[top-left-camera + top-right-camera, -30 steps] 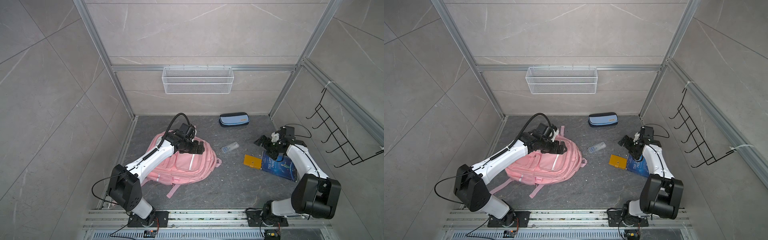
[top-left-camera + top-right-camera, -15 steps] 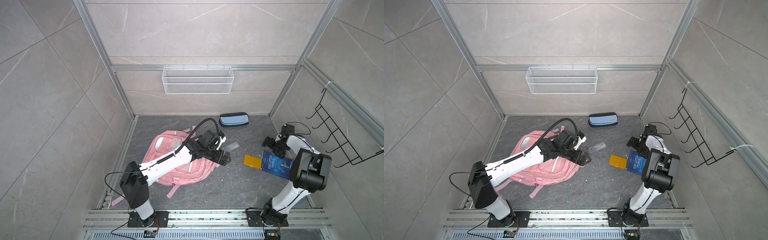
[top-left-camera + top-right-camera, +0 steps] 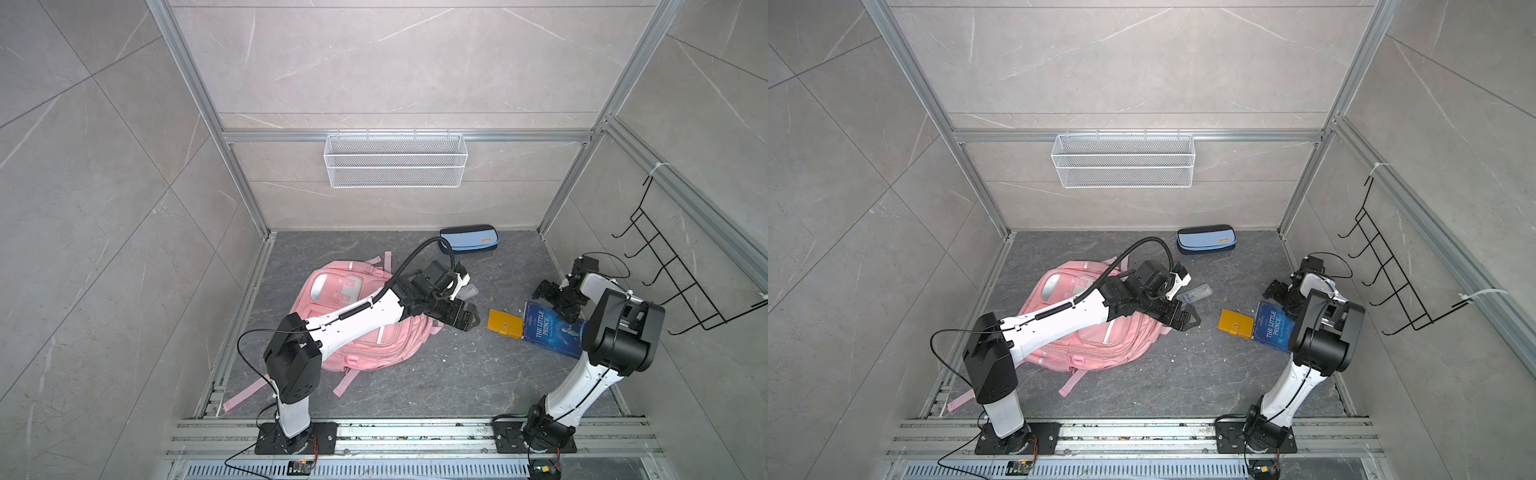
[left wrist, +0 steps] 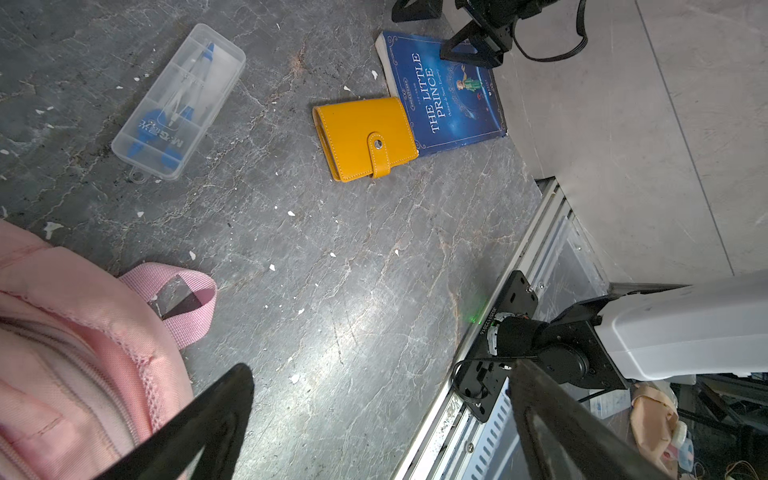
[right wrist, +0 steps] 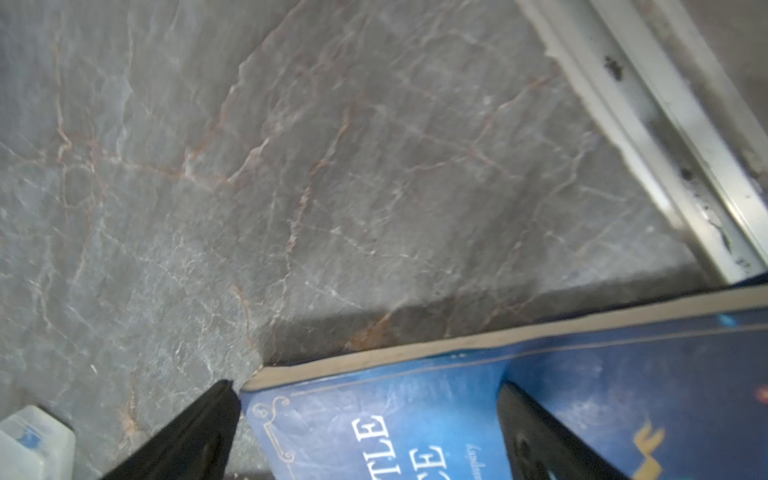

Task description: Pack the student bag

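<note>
The pink student bag [image 3: 390, 349] [image 3: 1121, 340] lies flat on the left of the dark floor, and its edge and a strap loop show in the left wrist view [image 4: 62, 353]. My left gripper [image 3: 471, 321] [image 3: 1190, 319] [image 4: 382, 399] stands open and empty just past the bag's right edge, over bare floor, short of a yellow wallet [image 3: 505, 324] [image 4: 365, 137]. My right gripper [image 3: 555, 297] [image 3: 1281, 293] [image 5: 370, 411] hangs open over the far corner of a blue book [image 3: 548, 332] [image 5: 415, 415], holding nothing.
A clear case with a blue compass [image 3: 1196, 293] [image 4: 178, 102] lies behind the left gripper. A blue pencil case [image 3: 469, 239] sits at the back wall. A white wire basket [image 3: 395, 166] hangs on the back wall and a black hook rack [image 3: 673, 274] on the right wall.
My left arm has swung right from above the bag to beyond its right edge, towards the wallet. My right arm has folded up and its gripper has shifted to the book's far corner.
</note>
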`<state>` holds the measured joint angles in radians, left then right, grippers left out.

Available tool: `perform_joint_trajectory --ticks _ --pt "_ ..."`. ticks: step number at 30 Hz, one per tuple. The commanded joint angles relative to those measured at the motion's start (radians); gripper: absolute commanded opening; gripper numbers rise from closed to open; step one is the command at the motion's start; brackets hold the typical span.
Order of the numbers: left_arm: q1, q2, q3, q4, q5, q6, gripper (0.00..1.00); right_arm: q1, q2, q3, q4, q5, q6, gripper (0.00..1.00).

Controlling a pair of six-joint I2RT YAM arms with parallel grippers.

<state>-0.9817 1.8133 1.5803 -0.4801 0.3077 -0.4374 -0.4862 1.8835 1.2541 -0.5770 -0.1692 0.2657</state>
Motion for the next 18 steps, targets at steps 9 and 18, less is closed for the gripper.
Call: perform_joint_trajectory --ticks 9,18 --pt "0.0 0.138 0.123 0.21 0.053 -0.122 0.92 -0.107 -0.08 -0.22 0.045 -0.152 0.206 0.99" --pt "-0.055 0.286 0.143 0.331 0.079 -0.27 0.9 -0.124 -0.213 -0.367 -0.026 -0.167 0.235 0.97"
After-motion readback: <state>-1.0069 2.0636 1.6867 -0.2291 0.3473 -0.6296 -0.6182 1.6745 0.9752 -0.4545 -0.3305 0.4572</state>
